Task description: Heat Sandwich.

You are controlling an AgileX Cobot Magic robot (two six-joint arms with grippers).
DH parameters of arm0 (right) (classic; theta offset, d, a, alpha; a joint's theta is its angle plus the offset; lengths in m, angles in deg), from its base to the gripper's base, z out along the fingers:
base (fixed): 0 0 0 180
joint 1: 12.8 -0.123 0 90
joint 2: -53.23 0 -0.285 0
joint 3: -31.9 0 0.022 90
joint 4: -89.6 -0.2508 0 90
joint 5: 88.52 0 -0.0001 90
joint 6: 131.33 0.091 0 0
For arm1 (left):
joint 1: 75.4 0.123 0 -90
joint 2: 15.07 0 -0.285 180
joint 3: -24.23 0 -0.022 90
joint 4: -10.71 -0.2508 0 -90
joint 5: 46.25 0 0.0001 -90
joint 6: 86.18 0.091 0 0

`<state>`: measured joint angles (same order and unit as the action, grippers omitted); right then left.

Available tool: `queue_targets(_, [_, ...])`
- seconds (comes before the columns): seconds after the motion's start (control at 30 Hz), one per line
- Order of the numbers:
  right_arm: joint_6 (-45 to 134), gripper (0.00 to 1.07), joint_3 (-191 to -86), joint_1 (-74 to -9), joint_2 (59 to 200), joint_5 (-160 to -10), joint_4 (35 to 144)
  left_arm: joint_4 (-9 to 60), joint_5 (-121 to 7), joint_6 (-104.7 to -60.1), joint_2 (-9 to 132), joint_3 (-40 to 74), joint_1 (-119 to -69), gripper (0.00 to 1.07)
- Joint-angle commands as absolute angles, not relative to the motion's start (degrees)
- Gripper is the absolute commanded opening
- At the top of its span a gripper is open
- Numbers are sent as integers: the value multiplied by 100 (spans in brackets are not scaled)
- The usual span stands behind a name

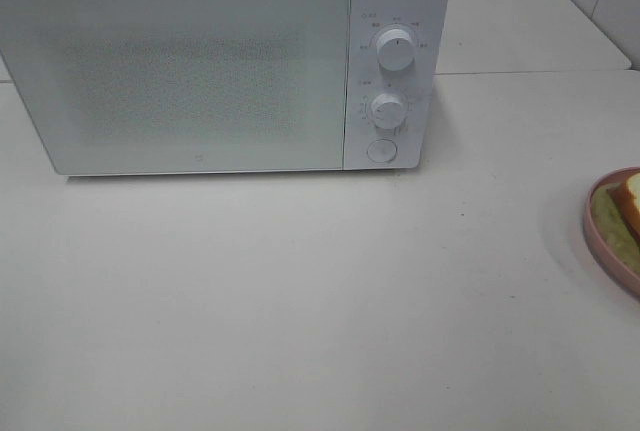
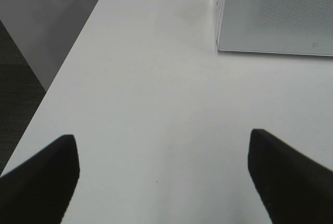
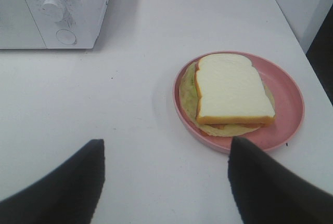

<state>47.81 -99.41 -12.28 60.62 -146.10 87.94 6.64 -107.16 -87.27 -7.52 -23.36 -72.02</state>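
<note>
The sandwich (image 3: 231, 91), white bread with a tan crust over greenish filling, lies on a round pink plate (image 3: 289, 102). In the exterior high view only a sliver of the sandwich (image 1: 622, 209) and the plate (image 1: 597, 236) shows at the right edge. My right gripper (image 3: 166, 154) is open, a short way back from the plate, with nothing between its dark fingers (image 3: 78, 182). My left gripper (image 2: 164, 148) is open over bare table left of the microwave (image 2: 276, 16). Neither arm shows in the exterior high view.
A white microwave (image 1: 200, 61) stands at the back with its door shut, two dials (image 1: 396, 51) and a round button (image 1: 382, 151) on its right panel. The white table (image 1: 300, 291) has an edge (image 2: 52, 83) close on the left and another (image 3: 312, 73) just beyond the plate.
</note>
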Motion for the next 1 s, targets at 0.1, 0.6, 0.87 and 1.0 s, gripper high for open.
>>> queue_targets(0.1, [4769, 66, -9947, -1251, 5947, -14565, 8788, 675, -10733, -8744, -860, -2354, -7196, 83])
queue_targets(0.6, [4769, 66, -9947, -1251, 5947, -14565, 8788, 675, -10733, -8744, -860, -2354, -7196, 83])
queue_targets(0.87, [4769, 66, -9947, -1251, 5947, -14565, 8788, 675, -10733, -8744, -860, -2354, -7196, 83])
queue_targets(1.0, [4769, 66, -9947, -1251, 5947, -14565, 8788, 675, -10733, -8744, -860, -2354, -7196, 83])
